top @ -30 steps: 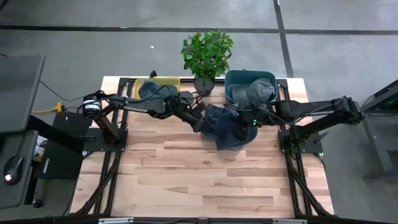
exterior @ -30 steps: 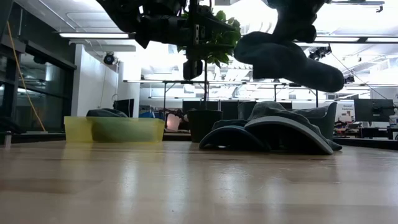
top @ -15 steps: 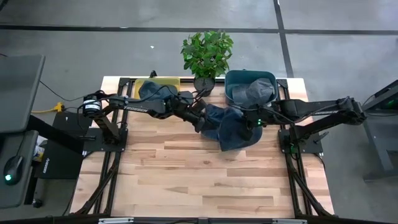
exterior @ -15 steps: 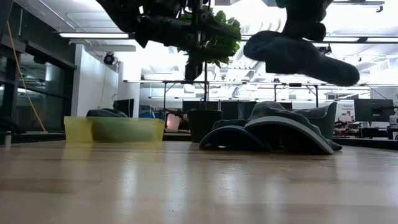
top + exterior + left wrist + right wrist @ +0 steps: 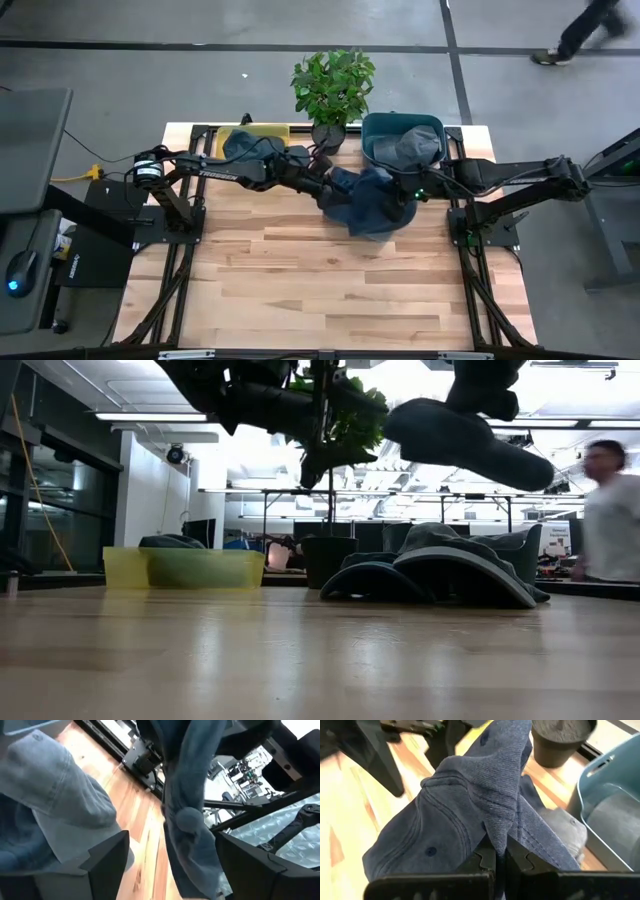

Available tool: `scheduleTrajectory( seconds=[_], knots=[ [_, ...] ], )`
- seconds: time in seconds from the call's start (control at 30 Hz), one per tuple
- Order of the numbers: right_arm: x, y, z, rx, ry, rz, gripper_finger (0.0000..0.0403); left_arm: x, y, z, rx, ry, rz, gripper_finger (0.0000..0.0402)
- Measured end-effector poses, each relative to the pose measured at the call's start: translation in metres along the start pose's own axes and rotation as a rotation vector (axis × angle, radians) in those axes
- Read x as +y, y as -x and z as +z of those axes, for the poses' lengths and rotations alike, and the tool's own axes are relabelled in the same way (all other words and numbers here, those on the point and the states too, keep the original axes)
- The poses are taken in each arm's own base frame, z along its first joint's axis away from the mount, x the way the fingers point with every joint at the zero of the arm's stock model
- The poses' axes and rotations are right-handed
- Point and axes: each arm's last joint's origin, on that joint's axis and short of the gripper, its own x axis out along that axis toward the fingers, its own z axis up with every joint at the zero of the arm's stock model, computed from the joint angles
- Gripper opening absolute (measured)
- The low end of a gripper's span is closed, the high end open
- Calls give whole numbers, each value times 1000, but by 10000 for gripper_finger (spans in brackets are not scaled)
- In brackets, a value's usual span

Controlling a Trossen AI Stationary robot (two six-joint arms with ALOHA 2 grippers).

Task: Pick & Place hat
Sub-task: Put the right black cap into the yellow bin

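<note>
Wood-plank tabletop (image 5: pixel 300 270) on a grey concrete floor; open workshop w/ ceiling strip lights behind in the low view, and a person (image 5: pixel 610 510) in a light shirt passing at the room's right. Along the far edge, L to R: yellow bin (image 5: pixel 262 132) w/ a dark cap inside, potted plant (image 5: pixel 333 88) in a black pot, teal bin (image 5: pixel 385 128) w/ a grey cap (image 5: pixel 418 146) in it.

Right gripper (image 5: pixel 496 854) is shut tight, pinching a fold of a blue denim cap (image 5: pixel 372 205) and holding it clear of the tabletop, near the far edge just in front of the teal bin. Low view shows that cap (image 5: pixel 465 442) hanging in the air above more caps (image 5: pixel 435 575) lying on the tabletop beside the plant pot.

Left gripper (image 5: pixel 325 190) sits just beside the held cap on its left side, near the far edge in front of the plant. Its fingers (image 5: pixel 107 857) stand wide apart w/ nothing clamped; in the left wrist view the blue cap (image 5: pixel 187 820) hangs between them, a grey-blue cap (image 5: pixel 60 805) lying off to one side on the wood.
</note>
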Motion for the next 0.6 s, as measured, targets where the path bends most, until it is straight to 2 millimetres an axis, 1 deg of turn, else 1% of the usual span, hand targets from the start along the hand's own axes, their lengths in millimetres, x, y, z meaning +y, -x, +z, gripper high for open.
scheduleTrajectory(
  seconds=[0.23, 0.37, 0.47, 0.6],
  knots=[
    [1, -7, 4, -21, -1, -7, 0, 0, 0, 1, -11, 0, 0, 296],
    [1, -10, 9, -54, -20, 8, 0, -1, 0, 1, -15, 0, -1, 296],
    [5, -12, 13, -86, -17, 35, 0, -1, 0, 1, -20, 12, -6, 296],
    [8, -18, 14, -88, -15, 35, 0, -1, 0, 1, -20, 20, -6, 296]
  ],
)
